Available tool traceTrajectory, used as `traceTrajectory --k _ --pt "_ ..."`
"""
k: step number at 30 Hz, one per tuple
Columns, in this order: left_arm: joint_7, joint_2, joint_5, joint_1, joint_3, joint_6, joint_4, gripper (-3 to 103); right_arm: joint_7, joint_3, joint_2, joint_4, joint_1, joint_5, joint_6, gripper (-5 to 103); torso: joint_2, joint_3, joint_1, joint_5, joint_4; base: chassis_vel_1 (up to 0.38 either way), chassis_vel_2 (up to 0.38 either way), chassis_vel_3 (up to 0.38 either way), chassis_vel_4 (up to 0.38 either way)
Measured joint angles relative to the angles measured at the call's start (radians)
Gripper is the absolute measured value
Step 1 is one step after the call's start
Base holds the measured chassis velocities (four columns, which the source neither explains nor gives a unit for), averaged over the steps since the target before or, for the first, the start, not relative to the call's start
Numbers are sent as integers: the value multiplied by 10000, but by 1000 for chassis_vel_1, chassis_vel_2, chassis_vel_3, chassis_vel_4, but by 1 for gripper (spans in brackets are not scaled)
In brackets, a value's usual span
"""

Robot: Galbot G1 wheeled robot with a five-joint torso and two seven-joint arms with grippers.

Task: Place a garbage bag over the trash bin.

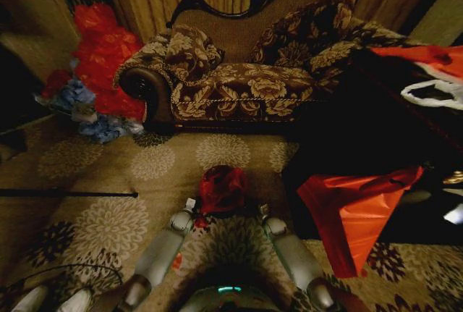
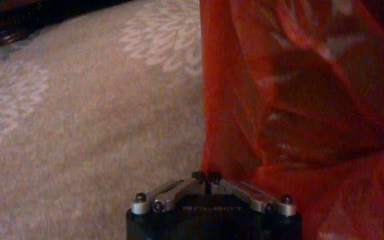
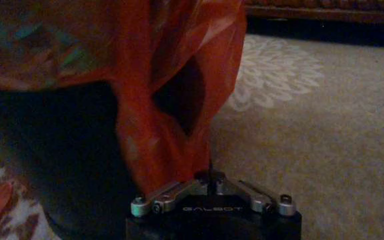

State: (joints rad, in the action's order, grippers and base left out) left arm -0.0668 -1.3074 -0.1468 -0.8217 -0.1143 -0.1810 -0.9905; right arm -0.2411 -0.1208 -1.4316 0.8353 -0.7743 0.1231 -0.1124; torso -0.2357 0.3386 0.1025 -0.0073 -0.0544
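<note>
The garbage bag (image 1: 223, 186), thin shiny red film, hangs bunched over the carpet between my two arms. In the right wrist view the trash bin (image 3: 58, 150) stands as a dark round body under the film, and the garbage bag (image 3: 172, 90) drapes over its top and down one side. My left gripper (image 1: 191, 206) is at the bag's left edge. In the left wrist view the left gripper (image 2: 207, 176) is shut on the edge of the garbage bag (image 2: 299, 100). My right gripper (image 1: 263, 211) is at the bag's right edge. The right gripper (image 3: 210, 175) is also pinched shut on the film.
A patterned sofa (image 1: 239, 73) stands straight ahead, with a heap of red and blue bags (image 1: 101, 66) to its left. A large orange-red sheet (image 1: 354, 211) hangs off a dark table (image 1: 376, 131) at the right. A thin black rod (image 1: 72, 193) lies on the carpet at the left.
</note>
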Motion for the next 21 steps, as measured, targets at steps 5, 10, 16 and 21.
traceTrajectory --k 5,10,16,21 --pt "-151 -49 388 -59 -42 36 134 0 -34 -226 -119 -159 -152 -445 -188 0 0 0 1 -1 1 0 0 0 0" --pt "-388 63 358 -280 -3 -81 -333 2 211 -227 47 663 -591 -370 23 -3 0 1 2 1 4 0 0 0 0" --pt "-620 490 -215 -921 83 -400 -1978 15 664 -48 678 2746 -1597 184 383 13 0 0 1 2 1 0 0 0 0" --pt "-918 910 -420 -1623 10 -604 -3416 38 868 -176 1165 4373 -2771 57 411 35 -1 -1 0 -1 0 0 0 0 0"
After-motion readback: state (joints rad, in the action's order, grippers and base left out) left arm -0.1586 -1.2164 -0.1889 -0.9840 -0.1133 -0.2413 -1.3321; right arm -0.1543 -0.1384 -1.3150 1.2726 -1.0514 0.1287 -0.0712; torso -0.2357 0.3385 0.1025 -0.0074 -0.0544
